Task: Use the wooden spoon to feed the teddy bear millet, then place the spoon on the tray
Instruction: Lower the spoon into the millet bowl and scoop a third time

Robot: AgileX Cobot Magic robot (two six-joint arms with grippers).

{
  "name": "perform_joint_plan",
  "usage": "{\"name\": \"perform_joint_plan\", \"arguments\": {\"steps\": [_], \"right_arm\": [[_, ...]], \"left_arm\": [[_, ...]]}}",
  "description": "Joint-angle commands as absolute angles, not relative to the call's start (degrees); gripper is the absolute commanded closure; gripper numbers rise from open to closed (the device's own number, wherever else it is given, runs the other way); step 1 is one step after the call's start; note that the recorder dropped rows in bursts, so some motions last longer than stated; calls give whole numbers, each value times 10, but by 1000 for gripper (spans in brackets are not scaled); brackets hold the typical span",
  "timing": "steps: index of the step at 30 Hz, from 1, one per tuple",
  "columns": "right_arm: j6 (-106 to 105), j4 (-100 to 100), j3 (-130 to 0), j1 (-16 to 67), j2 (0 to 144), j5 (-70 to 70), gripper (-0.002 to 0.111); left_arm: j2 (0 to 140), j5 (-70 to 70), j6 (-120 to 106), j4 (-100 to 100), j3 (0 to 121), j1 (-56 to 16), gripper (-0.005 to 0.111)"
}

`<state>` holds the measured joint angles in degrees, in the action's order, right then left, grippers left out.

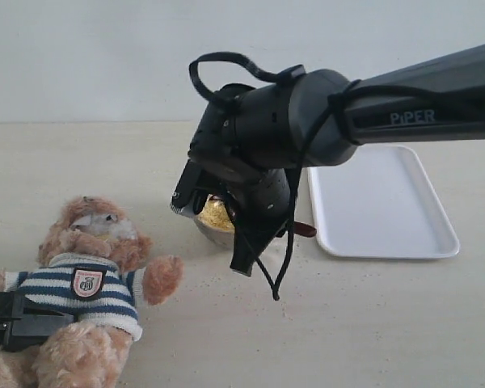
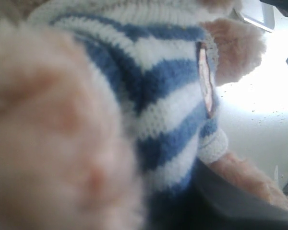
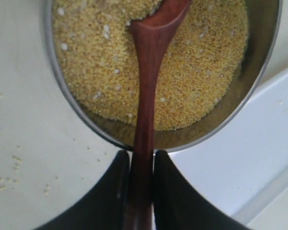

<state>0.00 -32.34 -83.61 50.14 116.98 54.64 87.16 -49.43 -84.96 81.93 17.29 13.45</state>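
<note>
A pale cream tabletop (image 1: 250, 339) is seen across the lower scene, its surface matte and finely speckled. Behind the tabletop's far edge a plain, unmarked grey-white wall (image 1: 81, 56) is seen. Soft, even light is cast over the tabletop, and only faint shadows are thrown on it.

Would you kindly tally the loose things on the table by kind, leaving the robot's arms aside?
Teddy bear: 1
Metal bowl of millet: 1
Wooden spoon: 1
White tray: 1
Total: 4
</note>
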Motion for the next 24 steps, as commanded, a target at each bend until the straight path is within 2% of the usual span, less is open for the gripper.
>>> {"name": "perform_joint_plan", "arguments": {"steps": [1, 12, 24], "right_arm": [[-21, -273, -853, 484, 1154, 534, 109], [-22, -253, -854, 478, 1149, 546, 109], [-109, -86, -854, 399, 1115, 556, 109]], "left_arm": [[871, -504, -851, 828, 172, 135, 100], [871, -504, -851, 828, 172, 135, 100], [871, -504, -851, 828, 172, 135, 100]]}}
